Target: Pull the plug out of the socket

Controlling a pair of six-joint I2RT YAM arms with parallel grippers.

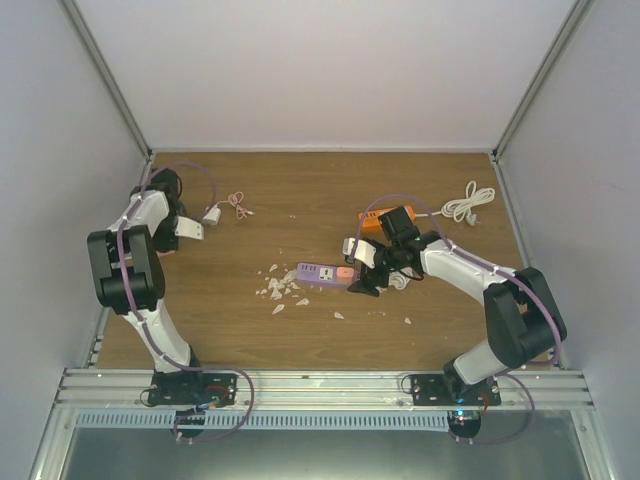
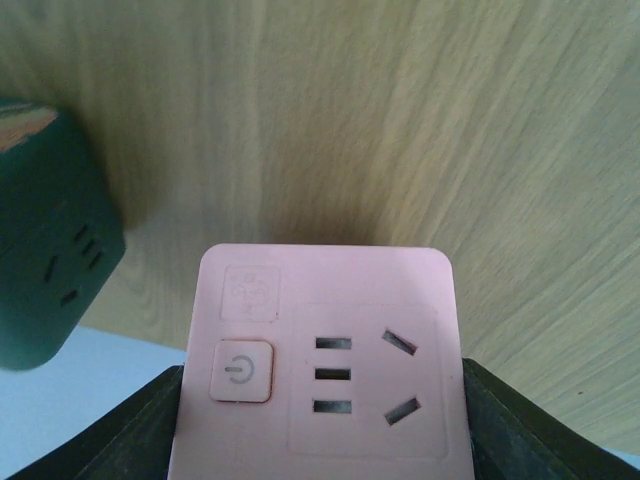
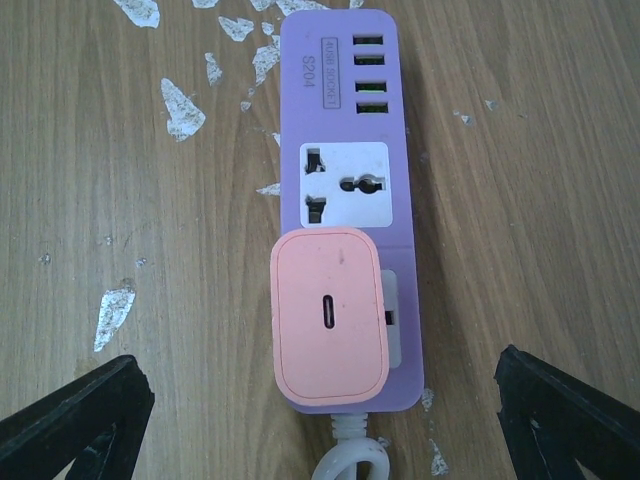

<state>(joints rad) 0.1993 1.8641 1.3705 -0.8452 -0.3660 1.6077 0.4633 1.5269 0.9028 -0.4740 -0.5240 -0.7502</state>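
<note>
A: How is the right end effector (image 3: pixel 320 365) standing?
B: Spread wide, one of its fingers (image 3: pixel 75 420) on either side of the pink plug (image 3: pixel 330 315), touching nothing.
A: And the plug?
B: Seated in the purple power strip (image 3: pixel 345 110), near the middle of the desk (image 1: pixel 450 330).
A: And the left end effector (image 2: pixel 325 425)?
B: By the desk's left edge, clenched on a pink socket block (image 2: pixel 325 360).

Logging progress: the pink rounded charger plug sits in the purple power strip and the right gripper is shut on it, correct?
No. The right wrist view shows the right gripper open, fingers apart either side of the pink rounded charger plug, which does sit in the purple power strip.
</note>
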